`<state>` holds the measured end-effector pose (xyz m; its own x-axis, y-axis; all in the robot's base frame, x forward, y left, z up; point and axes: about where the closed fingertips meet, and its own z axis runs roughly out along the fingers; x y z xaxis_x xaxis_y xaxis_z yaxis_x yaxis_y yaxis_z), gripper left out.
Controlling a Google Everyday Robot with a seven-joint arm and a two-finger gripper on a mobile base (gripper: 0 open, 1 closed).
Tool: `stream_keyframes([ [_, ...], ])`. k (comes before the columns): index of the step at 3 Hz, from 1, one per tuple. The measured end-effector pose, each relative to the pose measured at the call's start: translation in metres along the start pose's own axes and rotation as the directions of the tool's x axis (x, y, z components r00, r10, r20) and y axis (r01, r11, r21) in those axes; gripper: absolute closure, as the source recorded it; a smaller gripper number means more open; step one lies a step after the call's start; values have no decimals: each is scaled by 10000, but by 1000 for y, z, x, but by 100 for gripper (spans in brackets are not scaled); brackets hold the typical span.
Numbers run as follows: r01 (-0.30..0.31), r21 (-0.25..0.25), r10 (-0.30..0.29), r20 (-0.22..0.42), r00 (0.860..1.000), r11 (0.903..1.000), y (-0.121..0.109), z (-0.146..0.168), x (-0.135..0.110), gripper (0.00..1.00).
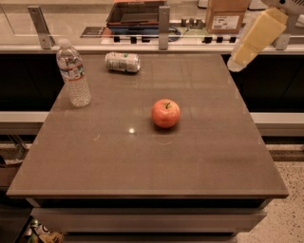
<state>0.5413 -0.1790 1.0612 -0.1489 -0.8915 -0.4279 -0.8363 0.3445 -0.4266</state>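
Note:
A red apple (166, 113) sits upright near the middle of the brown table (142, 166). A clear water bottle (73, 73) stands at the far left. A silver-and-green can (123, 61) lies on its side at the back. My gripper (234, 62), cream-coloured, hangs in the air over the table's far right corner, slanting down from the upper right. It holds nothing that I can see and touches nothing. The apple is the nearest thing to it, well down and to the left.
Behind the table runs a counter with a cardboard box (227, 15), a dark tray (137, 13) and three metal posts (164, 26). Speckled floor (289, 166) shows to the right of the table. A low ledge (23, 116) runs along the left.

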Motion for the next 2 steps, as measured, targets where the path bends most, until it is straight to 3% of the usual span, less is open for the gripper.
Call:
stream_keyframes([
  [1, -348, 217, 342, 256, 9991, 9992, -12, 11, -20, 0],
  [2, -665, 458, 662, 98, 9978, 9967, -28, 27, -37, 0],
])
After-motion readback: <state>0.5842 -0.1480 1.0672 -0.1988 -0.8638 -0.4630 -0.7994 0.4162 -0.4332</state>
